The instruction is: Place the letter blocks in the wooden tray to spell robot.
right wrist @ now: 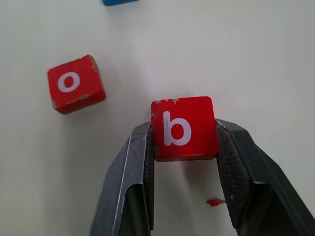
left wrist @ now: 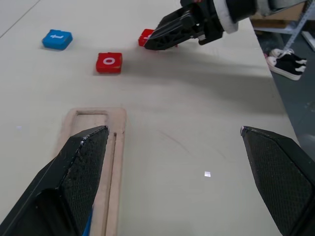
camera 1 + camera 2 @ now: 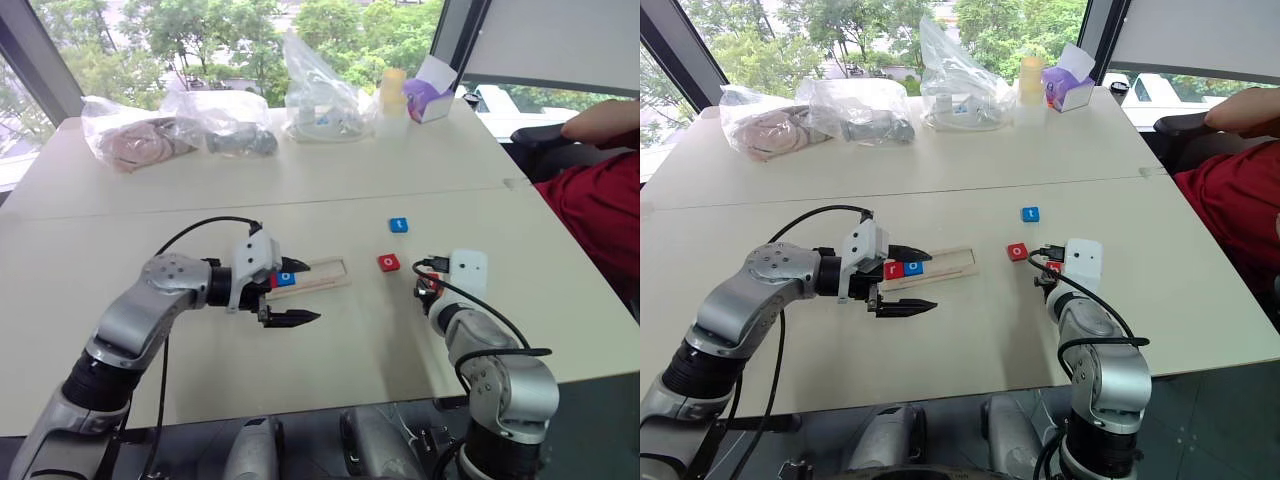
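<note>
Red b block (image 1: 184, 129) between right claw (image 1: 184, 147) fingers.

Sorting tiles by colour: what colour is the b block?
Red with a white letter, clearest in the right wrist view.

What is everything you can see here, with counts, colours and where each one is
Letter blocks: five; red r and blue o in tray; red o, blue t loose; red b between right fingers.
Wooden tray: one, pale, table middle.
Plastic bags: three, clear, far edge.
Purple box: one, far edge.
Table: one, cream.
Person: red clothing, right side.
Left gripper: open, over tray.
Right gripper: around b.
</note>
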`<state>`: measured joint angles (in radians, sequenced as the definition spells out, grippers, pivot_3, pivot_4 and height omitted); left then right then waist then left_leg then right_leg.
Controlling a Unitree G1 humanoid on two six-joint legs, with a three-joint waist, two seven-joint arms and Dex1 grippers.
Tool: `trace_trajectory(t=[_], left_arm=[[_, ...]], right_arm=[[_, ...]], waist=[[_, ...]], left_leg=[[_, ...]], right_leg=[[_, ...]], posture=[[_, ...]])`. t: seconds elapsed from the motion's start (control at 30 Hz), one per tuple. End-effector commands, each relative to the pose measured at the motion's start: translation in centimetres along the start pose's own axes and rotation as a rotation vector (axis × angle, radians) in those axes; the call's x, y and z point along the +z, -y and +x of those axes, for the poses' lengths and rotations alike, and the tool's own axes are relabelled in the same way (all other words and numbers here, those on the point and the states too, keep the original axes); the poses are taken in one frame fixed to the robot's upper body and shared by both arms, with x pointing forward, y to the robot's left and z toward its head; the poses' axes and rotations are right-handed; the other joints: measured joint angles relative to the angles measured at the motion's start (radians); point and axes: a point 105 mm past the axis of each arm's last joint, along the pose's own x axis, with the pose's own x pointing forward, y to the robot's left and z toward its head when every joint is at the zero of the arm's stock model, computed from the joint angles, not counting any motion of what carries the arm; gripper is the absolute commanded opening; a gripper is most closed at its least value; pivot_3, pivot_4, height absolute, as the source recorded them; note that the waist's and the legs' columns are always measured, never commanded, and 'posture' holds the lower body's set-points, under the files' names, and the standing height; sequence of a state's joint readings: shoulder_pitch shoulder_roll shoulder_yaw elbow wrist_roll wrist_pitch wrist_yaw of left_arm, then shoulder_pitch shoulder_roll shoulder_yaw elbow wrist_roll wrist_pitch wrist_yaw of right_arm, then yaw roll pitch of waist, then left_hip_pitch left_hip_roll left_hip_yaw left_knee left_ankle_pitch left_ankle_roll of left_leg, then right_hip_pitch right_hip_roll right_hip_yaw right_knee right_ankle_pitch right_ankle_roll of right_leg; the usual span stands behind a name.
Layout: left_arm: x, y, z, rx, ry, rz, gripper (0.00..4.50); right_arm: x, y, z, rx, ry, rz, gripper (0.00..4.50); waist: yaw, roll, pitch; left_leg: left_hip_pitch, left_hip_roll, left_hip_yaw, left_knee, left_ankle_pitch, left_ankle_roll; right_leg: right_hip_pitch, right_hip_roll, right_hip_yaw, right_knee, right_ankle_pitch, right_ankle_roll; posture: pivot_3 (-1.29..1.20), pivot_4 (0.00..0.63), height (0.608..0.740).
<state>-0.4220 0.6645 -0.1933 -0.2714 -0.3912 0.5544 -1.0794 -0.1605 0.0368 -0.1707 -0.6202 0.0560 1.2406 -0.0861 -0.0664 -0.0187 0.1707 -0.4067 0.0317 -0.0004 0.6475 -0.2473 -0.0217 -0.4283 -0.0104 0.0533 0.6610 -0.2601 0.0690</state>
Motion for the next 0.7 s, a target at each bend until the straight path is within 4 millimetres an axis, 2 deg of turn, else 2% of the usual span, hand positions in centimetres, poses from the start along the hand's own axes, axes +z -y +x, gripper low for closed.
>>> trace_trajectory(t=[0.03, 0.1, 0.13, 0.2, 0.27, 0.33, 0.43, 0.53, 0.6, 0.7], left_arm=[[0.5, -1.1, -0.6, 0.029, -0.004, 0.050, 4.50], [0.3, -1.6, -1.1, 0.048, -0.015, 0.050, 4.50], [0.2, -1.8, -1.4, 0.057, -0.020, 0.050, 4.50], [-0.2, -2.5, -2.4, 0.088, -0.041, 0.051, 4.50], [-0.1, -2.9, -3.2, 0.097, -0.043, 0.045, 4.50], [0.2, -2.7, -3.9, 0.077, -0.042, 0.040, 4.50], [1.1, -1.7, -4.7, -0.005, -0.032, 0.019, 4.50], [1.9, -0.9, -5.2, -0.064, -0.048, 0.028, 4.50], [2.1, -0.8, -5.5, -0.070, -0.071, 0.056, 4.50], [2.2, -1.1, -5.6, -0.054, -0.090, 0.078, 4.50]], right_arm=[[0.2, -0.4, 0.1, -0.001, -0.001, 0.000, 3.55], [0.9, -0.7, -0.2, 0.023, 0.024, -0.004, 4.48], [1.4, -0.7, -0.4, 0.033, 0.041, -0.010, 4.48], [3.9, -0.3, -0.9, 0.077, 0.145, -0.057, 4.48], [6.9, -0.5, -1.6, 0.237, 0.265, -0.161, 4.48], [8.7, -0.6, -2.6, 0.405, 0.359, -0.317, 4.48], [7.9, 0.5, -3.6, 0.641, 0.330, -0.595, 4.48], [6.7, 3.0, -2.8, 0.719, 0.243, -0.854, 4.48], [6.1, 4.0, -2.3, 0.790, 0.203, -0.924, 4.48], [4.8, 5.2, -1.2, 0.871, 0.142, -0.931, 4.48]], waist=[[0.000, 0.000, 0.000], [0.000, 0.000, 0.000], [0.000, 0.000, 0.000], [0.000, 0.000, 0.000], [0.000, 0.001, 0.001], [0.001, 0.001, 0.002], [0.008, 0.001, 0.002], [0.016, -0.001, 0.003], [0.017, -0.002, 0.004], [0.019, -0.002, 0.004]], left_leg=[[0.000, 0.000, 0.000, 0.000, 0.000, 0.000], [-0.001, 0.000, 0.000, 0.000, 0.000, 0.000], [-0.001, 0.000, 0.000, 0.000, 0.000, 0.000], [-0.001, 0.000, 0.000, 0.000, 0.000, 0.000], [-0.001, 0.000, 0.000, 0.000, 0.000, 0.000], [-0.001, 0.000, 0.000, 0.000, 0.000, 0.000], [-0.002, 0.000, 0.002, -0.002, -0.001, 0.001], [-0.002, 0.000, 0.003, -0.002, -0.002, 0.004], [-0.002, 0.000, 0.005, -0.002, -0.003, 0.004], [-0.001, 0.000, 0.006, -0.001, -0.003, 0.004]], right_leg=[[0.000, 0.000, 0.000, 0.000, 0.000, 0.000], [0.000, 0.000, 0.000, -0.001, 0.000, 0.001], [0.000, 0.000, 0.000, -0.001, 0.000, 0.001], [0.000, 0.000, 0.000, -0.001, 0.000, 0.001], [0.000, -0.001, 0.000, -0.002, 0.000, 0.000], [0.000, -0.001, 0.000, -0.004, -0.001, 0.001], [0.003, -0.001, -0.002, -0.010, -0.001, 0.002], [0.004, 0.000, -0.002, -0.012, -0.001, 0.002], [0.004, -0.001, -0.001, -0.012, -0.001, 0.003], [0.004, 0.000, -0.001, -0.012, -0.001, 0.002]], posture=[[0.00, 0.150, 0.740], [0.00, 0.150, 0.740], [0.00, 0.150, 0.740], [0.00, 0.150, 0.740], [0.00, 0.150, 0.740], [0.00, 0.150, 0.740], [0.00, 0.150, 0.740], [0.00, 0.150, 0.740], [0.00, 0.150, 0.740], [0.00, 0.150, 0.740]])
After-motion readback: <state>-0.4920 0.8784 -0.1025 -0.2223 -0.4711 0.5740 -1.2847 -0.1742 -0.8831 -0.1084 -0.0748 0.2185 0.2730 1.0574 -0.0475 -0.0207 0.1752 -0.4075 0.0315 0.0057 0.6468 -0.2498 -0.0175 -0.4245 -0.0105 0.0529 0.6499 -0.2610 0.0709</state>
